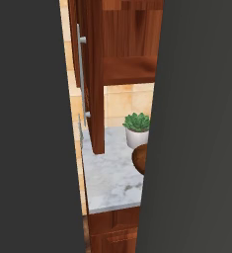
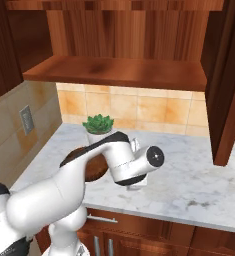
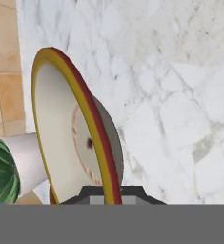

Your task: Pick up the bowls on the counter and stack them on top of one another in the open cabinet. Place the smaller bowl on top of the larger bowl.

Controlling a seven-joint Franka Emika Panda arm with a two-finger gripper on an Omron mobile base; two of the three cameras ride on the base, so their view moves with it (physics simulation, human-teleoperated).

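Hand view: a round bowl with a pale cream inside and a yellow-and-red rim is seen edge-on, tilted on its side relative to the camera; its rim runs down between the dark fingertips at the bottom edge.
Gripper state: the two-finger gripper is judged to be clamped on the bowl rim; contact itself is cropped by the frame edge, so this is an inference.
Bowl location: in the right base view a dark brown glossy bowl rests on the white-grey veined marble counter, partly hidden behind the white arm, just in front of the white pot with a green succulent.
Left base view: a dark brown rounded edge is seen beside the pot; most of the frame is blocked by dark panels.
Second bowl: the dark brown one on the counter.
Cabinet: the reddish-brown wooden open cabinet is above, its shelf bare where visible; a silver bar handle is on its door.
Handling: judged stiff, light, glossy, so slippery; a thin rim pinch is likely to let it swing or slip.
Grasp advice: the rim should be pinched wall-deep, and tilt kept small on the lift to the shelf.
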